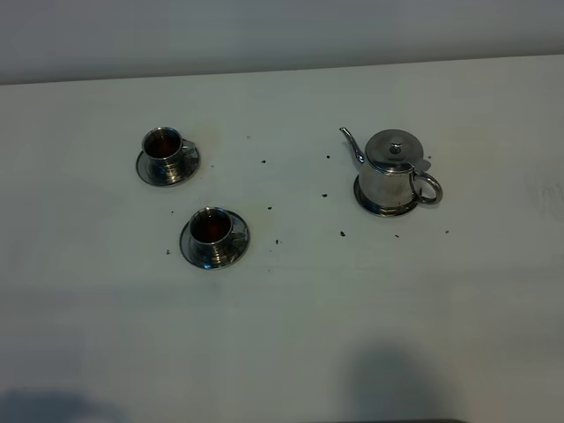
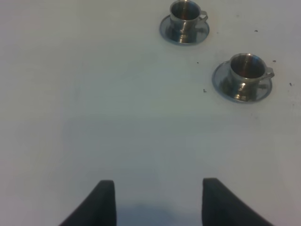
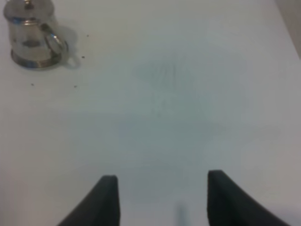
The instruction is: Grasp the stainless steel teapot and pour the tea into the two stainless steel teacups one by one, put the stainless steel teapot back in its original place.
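The stainless steel teapot [image 1: 394, 169] stands upright on its round steel disc [image 1: 374, 205] at the right of the table, spout to the left, loop handle to the right; it shows again in the right wrist view [image 3: 32, 35]. Two stainless steel teacups on saucers stand at the left: the far one [image 1: 164, 149] [image 2: 185, 15] and the near one [image 1: 211, 229] [image 2: 248, 71], both holding dark tea. My left gripper [image 2: 157, 202] is open over bare table, well short of the cups. My right gripper [image 3: 162, 202] is open and empty, far from the teapot. Neither gripper appears in the high view.
Small dark specks [image 1: 342, 233] lie scattered on the white table [image 1: 291, 335] between the cups and the teapot. The table's far edge [image 1: 282, 70] meets a pale wall. Arm shadows fall along the near edge.
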Robot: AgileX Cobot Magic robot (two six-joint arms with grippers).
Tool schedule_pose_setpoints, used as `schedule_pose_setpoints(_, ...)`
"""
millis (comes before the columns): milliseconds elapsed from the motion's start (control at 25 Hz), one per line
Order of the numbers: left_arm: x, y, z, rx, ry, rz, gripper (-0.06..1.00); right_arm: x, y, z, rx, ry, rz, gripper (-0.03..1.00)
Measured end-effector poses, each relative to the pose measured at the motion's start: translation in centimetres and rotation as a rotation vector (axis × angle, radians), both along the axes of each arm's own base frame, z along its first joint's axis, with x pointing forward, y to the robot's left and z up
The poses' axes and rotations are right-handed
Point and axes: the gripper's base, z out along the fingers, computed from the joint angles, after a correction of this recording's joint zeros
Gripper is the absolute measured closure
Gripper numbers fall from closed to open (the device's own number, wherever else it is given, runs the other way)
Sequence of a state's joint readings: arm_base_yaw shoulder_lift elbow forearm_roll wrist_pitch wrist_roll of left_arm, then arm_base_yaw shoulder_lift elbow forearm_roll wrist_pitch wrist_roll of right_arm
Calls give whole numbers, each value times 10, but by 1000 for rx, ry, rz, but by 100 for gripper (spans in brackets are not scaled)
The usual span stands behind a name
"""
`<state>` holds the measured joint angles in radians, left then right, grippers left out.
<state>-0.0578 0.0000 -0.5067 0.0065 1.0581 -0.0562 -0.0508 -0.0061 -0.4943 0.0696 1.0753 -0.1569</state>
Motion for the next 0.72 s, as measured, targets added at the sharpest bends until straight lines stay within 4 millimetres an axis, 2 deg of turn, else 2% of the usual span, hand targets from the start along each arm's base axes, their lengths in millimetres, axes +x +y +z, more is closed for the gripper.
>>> schedule_pose_setpoints(720, 0, 0, 0, 0, 0, 0, 49, 0, 0, 0, 2, -1, -5, 55)
